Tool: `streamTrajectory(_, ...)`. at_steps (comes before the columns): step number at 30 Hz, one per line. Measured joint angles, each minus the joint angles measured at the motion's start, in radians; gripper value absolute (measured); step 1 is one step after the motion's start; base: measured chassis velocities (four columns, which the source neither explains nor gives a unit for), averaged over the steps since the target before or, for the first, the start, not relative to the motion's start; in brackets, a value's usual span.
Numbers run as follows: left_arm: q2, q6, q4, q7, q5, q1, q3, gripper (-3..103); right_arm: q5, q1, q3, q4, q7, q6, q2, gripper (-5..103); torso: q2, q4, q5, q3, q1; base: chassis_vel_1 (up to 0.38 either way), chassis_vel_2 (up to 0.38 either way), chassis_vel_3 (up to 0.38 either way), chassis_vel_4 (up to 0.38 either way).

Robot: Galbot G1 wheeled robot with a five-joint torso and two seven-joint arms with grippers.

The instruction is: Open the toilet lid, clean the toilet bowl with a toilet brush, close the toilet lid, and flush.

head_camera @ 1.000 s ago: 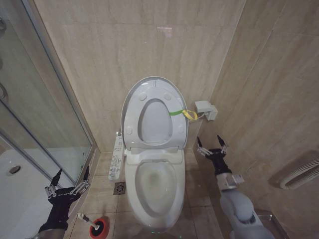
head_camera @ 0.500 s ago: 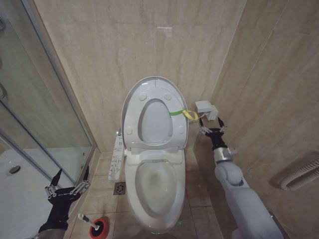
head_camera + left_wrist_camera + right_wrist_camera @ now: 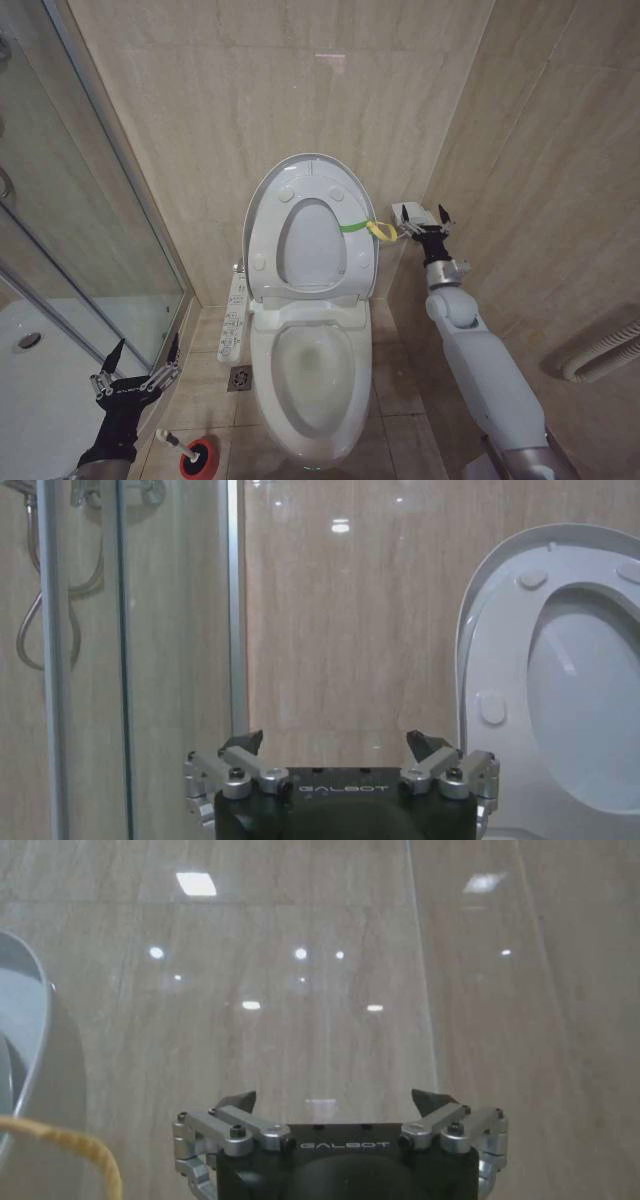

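Right end effector (image 3: 427, 219) reaches up beside the raised toilet lid (image 3: 262, 215) (fingers spread, empty), arm outstretched

A small white wall-mounted box (image 3: 411, 217) sits on the beige marbled tile wall (image 3: 270, 90), a yellow cord loop (image 3: 381, 231) beside it. A glass shower partition (image 3: 70, 230) stands at left, a red toilet plunger (image 3: 199, 457) and a square floor drain (image 3: 240, 377) on the tiled floor.
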Motion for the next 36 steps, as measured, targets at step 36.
streamTrajectory(36, 0.000, 0.000, 0.000, 0.000, 0.000, 0.000, 0.000, 97, -0.008, 0.211, -0.144, -0.126, 0.018, -0.008, 0.070, 100, 0.000, 0.0002, -0.0001, 0.000, 0.000, 0.000, 0.000, 0.000, 0.000)
